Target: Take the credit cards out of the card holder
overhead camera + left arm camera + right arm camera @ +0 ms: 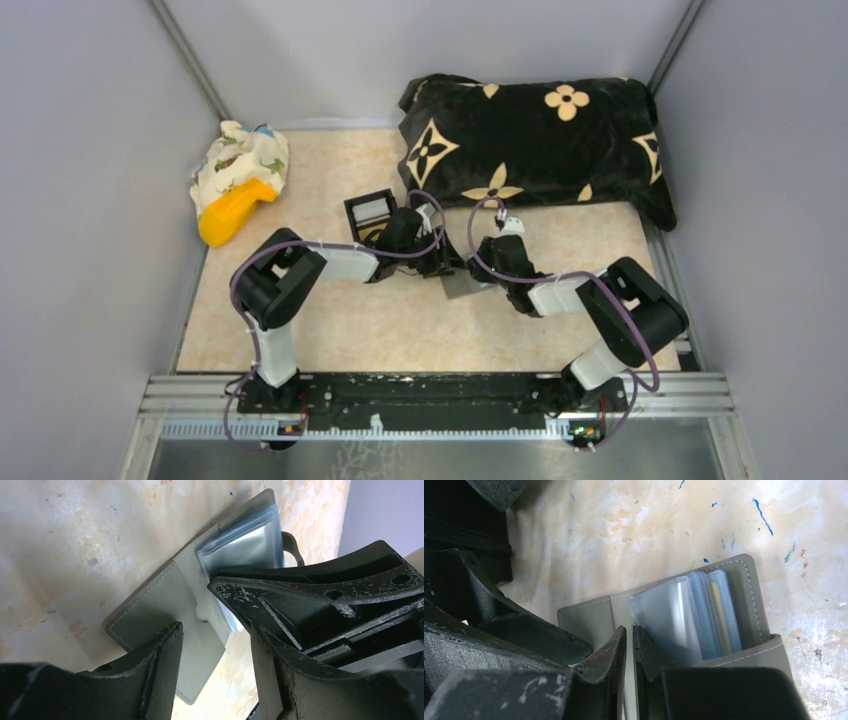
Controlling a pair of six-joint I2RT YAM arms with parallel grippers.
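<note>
The grey card holder lies open on the beige table between my two grippers. In the left wrist view its grey flap is spread flat, and clear light-blue sleeves are stacked on the other half. In the right wrist view the sleeves hold cards, one with a yellow edge. My left gripper is open, with the flap's corner between its fingers. My right gripper is shut, and its tips sit on the holder's fold beside the sleeves. In the top view the left gripper and right gripper nearly touch.
A black box with compartments stands just behind the left gripper. A black pillow with cream flowers fills the back right. A patterned cloth with a yellow object lies at the back left. Grey walls enclose the table.
</note>
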